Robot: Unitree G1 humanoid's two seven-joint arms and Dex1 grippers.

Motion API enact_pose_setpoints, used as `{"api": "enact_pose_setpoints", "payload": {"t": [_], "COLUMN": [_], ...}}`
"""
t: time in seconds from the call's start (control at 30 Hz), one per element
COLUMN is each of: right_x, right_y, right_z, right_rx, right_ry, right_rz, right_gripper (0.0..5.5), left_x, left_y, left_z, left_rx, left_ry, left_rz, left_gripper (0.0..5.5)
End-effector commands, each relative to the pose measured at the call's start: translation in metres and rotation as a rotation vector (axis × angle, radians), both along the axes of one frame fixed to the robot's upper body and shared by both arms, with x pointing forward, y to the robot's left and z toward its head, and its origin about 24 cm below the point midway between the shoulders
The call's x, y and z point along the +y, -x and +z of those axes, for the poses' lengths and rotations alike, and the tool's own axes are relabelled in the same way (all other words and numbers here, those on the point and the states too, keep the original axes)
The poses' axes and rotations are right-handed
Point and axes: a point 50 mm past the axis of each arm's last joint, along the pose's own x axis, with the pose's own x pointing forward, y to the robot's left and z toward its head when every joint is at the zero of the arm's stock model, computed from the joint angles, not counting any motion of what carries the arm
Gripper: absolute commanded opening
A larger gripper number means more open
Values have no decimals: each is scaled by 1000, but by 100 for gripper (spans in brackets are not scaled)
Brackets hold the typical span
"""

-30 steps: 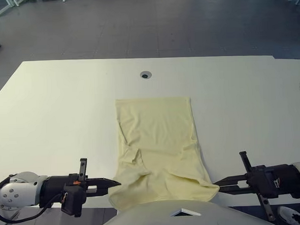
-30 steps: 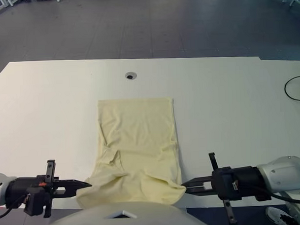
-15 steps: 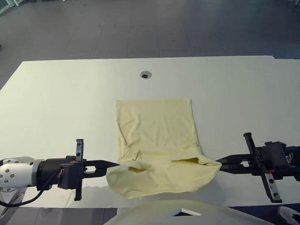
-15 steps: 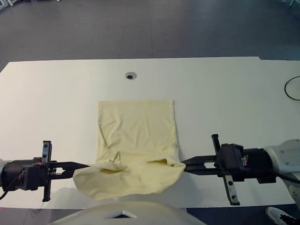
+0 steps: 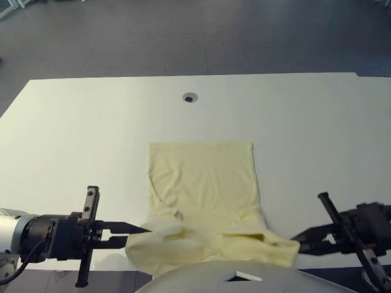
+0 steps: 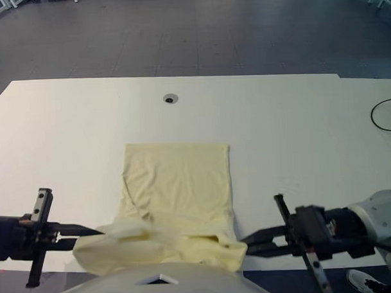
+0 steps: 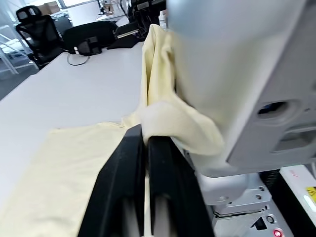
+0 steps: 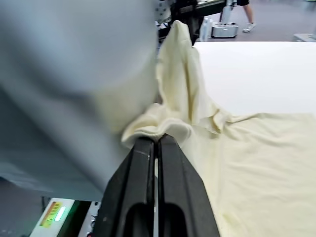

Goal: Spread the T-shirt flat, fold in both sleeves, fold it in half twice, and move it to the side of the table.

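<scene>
A pale yellow T-shirt (image 5: 203,178) with its sleeves folded in lies lengthwise in the middle of the white table (image 5: 73,131). Its near end is lifted off the surface and bunched. My left gripper (image 5: 139,231) is shut on the near left corner, the cloth (image 7: 173,121) pinched between the black fingers (image 7: 163,168). My right gripper (image 5: 296,241) is shut on the near right corner, and the cloth (image 8: 170,126) folds over its fingertips (image 8: 148,148). The far end rests flat on the table.
A small round hole (image 5: 190,97) sits in the table beyond the shirt. A black cable loop (image 6: 386,115) lies at the far right edge. Bare tabletop stretches to both sides of the shirt.
Both grippers have closed on the near corners and lifted them. They then drew the near end back toward me and higher, and the shirt's far edge slid a little nearer.
</scene>
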Motion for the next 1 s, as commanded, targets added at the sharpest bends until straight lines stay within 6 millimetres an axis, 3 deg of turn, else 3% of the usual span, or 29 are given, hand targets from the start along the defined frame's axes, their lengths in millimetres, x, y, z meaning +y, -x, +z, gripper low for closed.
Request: {"api": "enact_pose_setpoints", "payload": {"t": [0.03,0.2,0.37,0.77,1.0], "right_x": [2,-3,-8,-7,-5], "right_y": [6,5,-13,-72,-126], "right_z": [3,6,-2,-37,-55], "right_rx": [15,24,26,68,60], "right_ry": [1,-3,36,104,120], "right_rz": [37,41,-6,-48,-116], "right_gripper": [1,1,1,1,1], "left_x": [-2,0,0,-2,-9], "left_y": [6,11,7,-40,-87], "left_z": [1,-5,-21,-51,-61], "left_rx": [22,76,124,210,228], "left_ry": [7,-30,-72,-72,-28], "left_rz": [-23,-42,-49,-65,-32], "left_gripper": [0,0,0,0,0]}}
